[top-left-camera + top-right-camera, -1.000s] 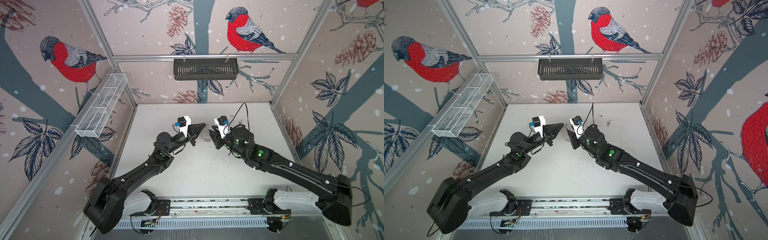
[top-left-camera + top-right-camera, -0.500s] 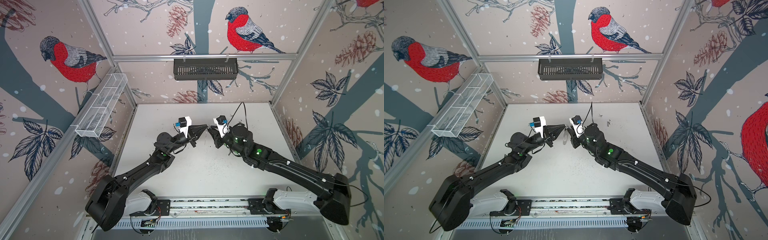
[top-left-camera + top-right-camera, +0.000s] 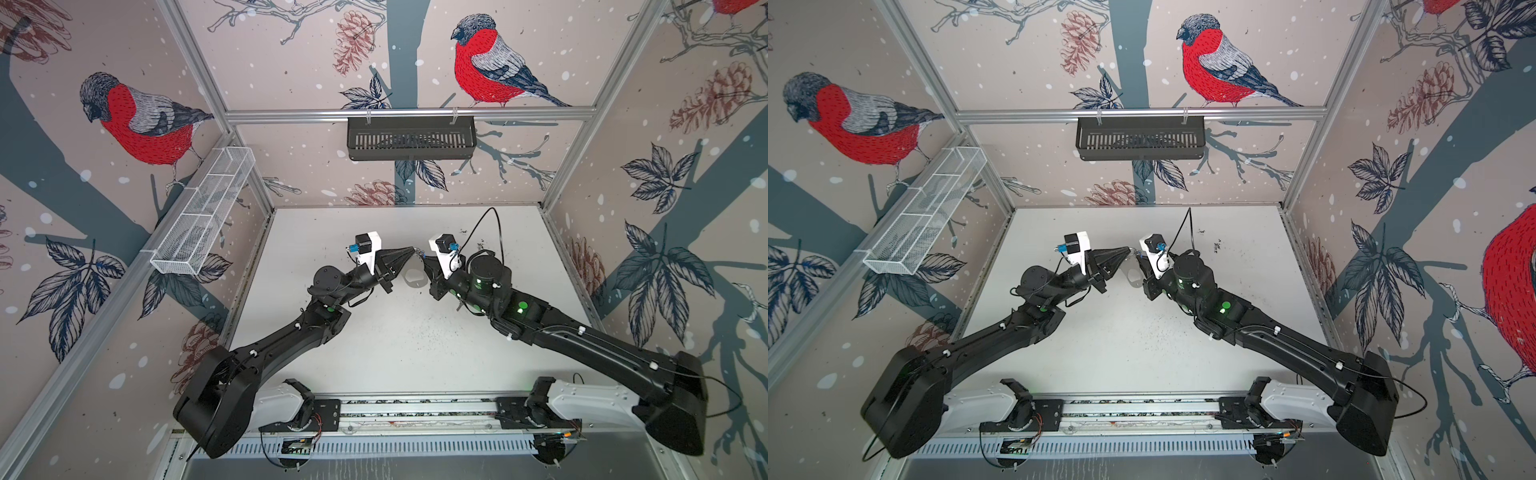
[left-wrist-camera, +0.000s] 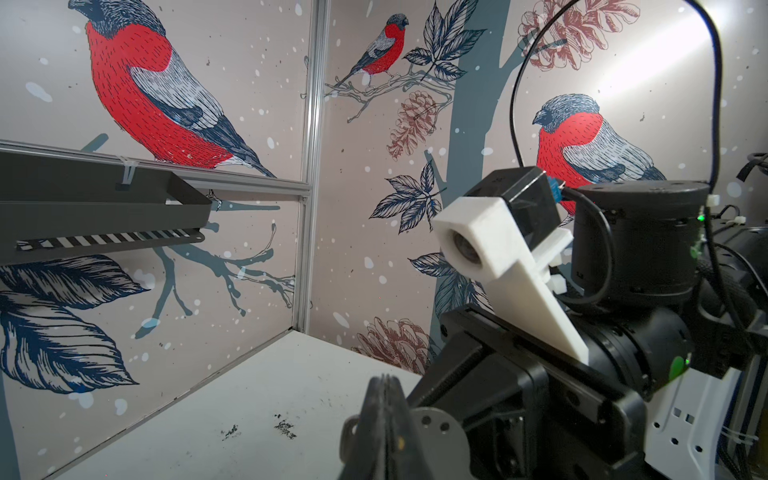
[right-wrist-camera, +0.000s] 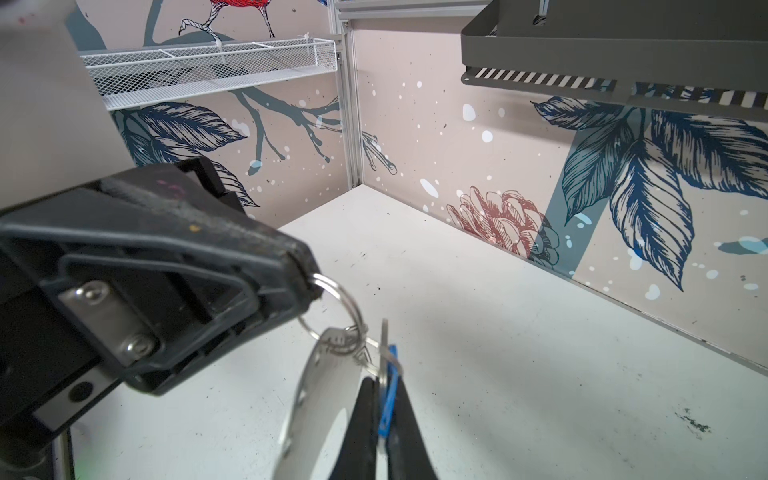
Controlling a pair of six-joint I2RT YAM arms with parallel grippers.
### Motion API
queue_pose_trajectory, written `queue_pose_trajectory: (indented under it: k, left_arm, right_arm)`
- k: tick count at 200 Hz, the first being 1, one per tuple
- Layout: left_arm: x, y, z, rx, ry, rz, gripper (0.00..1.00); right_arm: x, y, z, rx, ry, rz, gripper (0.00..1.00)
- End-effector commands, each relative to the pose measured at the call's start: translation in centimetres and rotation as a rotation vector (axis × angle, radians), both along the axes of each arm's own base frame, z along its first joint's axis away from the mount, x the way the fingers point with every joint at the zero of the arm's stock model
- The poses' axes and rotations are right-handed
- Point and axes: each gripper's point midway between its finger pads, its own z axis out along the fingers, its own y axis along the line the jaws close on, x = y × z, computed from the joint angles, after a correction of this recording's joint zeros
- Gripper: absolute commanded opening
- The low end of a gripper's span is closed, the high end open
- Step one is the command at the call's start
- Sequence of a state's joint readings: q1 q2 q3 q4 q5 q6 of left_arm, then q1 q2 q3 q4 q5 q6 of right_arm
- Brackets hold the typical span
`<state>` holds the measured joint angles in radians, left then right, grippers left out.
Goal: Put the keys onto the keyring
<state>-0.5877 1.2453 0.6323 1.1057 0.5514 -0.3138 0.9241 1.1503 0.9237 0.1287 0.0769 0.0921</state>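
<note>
Both grippers meet above the middle of the white table (image 3: 415, 353). My left gripper (image 3: 411, 250) (image 3: 1127, 250) (image 4: 384, 399) is shut, pinching a small metal split ring (image 5: 338, 305) at its tips. From that ring hangs the keyring (image 5: 318, 395) (image 3: 415, 277) (image 3: 1133, 277), a flat grey D-shaped plate with small holes (image 4: 436, 426). My right gripper (image 5: 384, 399) (image 3: 424, 258) (image 3: 1139, 258) is shut on the blue tag of a key (image 5: 389, 390), which stands right beside the keyring's top edge. The key's silver blade (image 5: 384, 336) pokes out past the fingers.
A black slotted basket (image 3: 411, 137) hangs on the back wall and a white wire basket (image 3: 203, 216) on the left wall. Dark specks (image 4: 284, 428) lie on the table. The arms' rail (image 3: 415, 411) runs along the front edge.
My right gripper has closed on the blue tag. The left gripper has stayed shut on the ring.
</note>
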Motion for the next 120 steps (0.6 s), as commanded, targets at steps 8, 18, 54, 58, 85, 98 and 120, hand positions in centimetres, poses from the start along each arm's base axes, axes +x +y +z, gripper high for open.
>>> queue_pose_trajectory:
  k: [8,18,54,58,85,98,120]
  left_arm:
    - [-0.3,0.7,1.4,-0.067,-0.039,0.02,0.0]
    - [-0.2,0.7,1.4,-0.069,-0.041,0.025,0.0]
    - [-0.1,1.0,1.2,-0.088,-0.038,0.039,0.0]
    - [-0.2,1.1,1.2,-0.091,-0.039,0.04,0.0]
    - [-0.2,1.1,1.2,-0.105,-0.035,0.046,0.0]
    - [-0.1,1.0,1.2,-0.106,-0.035,0.052,0.0]
    - [0.0,0.7,1.0,-0.096,-0.033,0.066,0.0]
  right_arm:
    - [-0.6,0.4,0.9,0.015,-0.043,0.028,0.0]
    - [-0.7,0.5,1.1,0.017,-0.048,0.031,0.0]
    - [-1.2,0.9,1.3,0.023,-0.069,0.052,0.0]
    - [-1.3,1.0,1.3,0.021,-0.071,0.055,0.0]
    - [-2.0,1.7,1.2,0.002,-0.1,0.085,0.0]
    - [-2.2,2.1,1.0,-0.016,-0.112,0.089,0.0]
    - [-2.7,2.8,1.0,-0.04,-0.137,0.102,0.0]
